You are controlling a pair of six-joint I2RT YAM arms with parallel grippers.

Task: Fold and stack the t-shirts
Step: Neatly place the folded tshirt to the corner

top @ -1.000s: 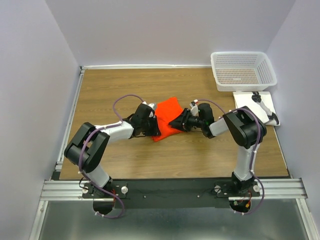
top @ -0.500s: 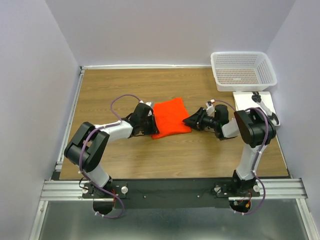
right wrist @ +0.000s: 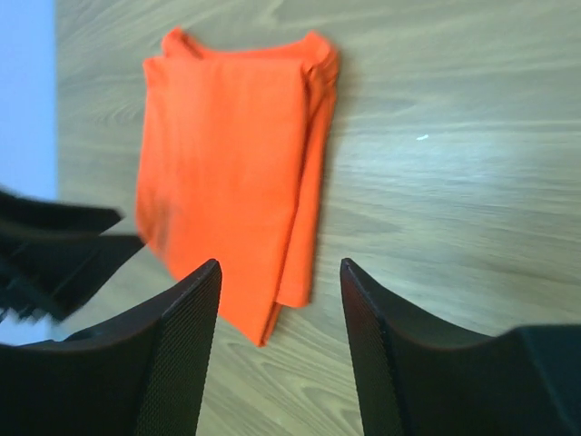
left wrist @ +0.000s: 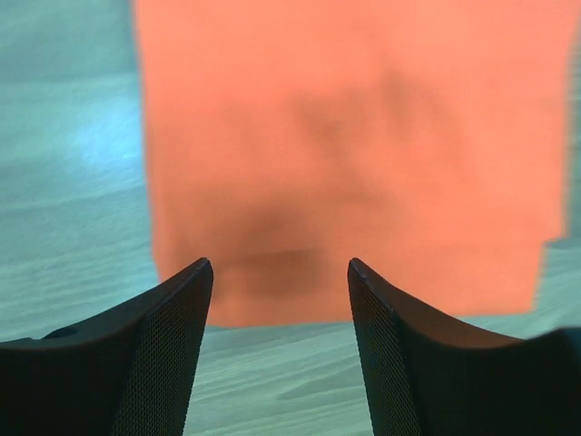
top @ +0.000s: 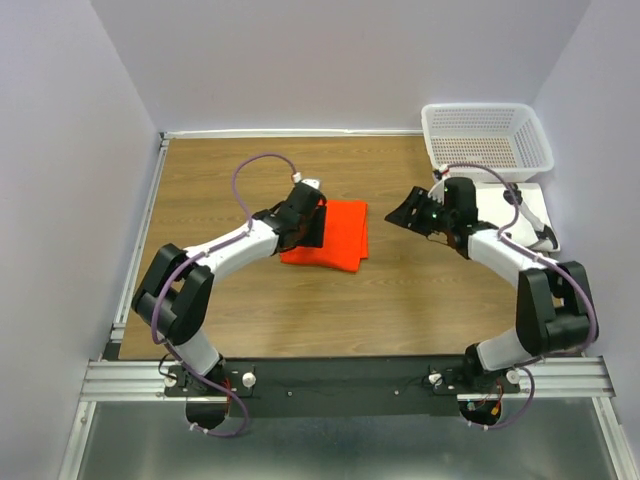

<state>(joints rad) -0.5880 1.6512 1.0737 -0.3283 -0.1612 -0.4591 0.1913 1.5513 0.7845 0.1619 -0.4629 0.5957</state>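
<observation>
Both arms have shifted since a moment ago: the right hand (top: 405, 212) has drawn off toward 3 o'clock and now sits well apart from the t-shirt (top: 342, 235). The left hand (top: 316, 225) has come round to the cloth's 9 o'clock edge with its jaws spread.

The t-shirt lies near the middle of the worktop (top: 400, 300) as a flat folded packet, its layered edges showing in the right wrist view (right wrist: 227, 182). The folding of this shirt looks finished or close to it, so the step in hand seems to be the release.

Next comes either a last smoothing or moving the packet to wherever the stack is to go. That would call for a low, level grip on a folded edge so the layers do not slide open.

The left hand (left wrist: 279, 263) hovers low at the left edge of the cloth, jaws wide with nothing between them. The right hand (right wrist: 280, 265) points back at the shirt from above and aside, jaws also apart and holding nothing. Its forearm reaches out in front of the basket (top: 487, 140) at 1 o'clock.
</observation>
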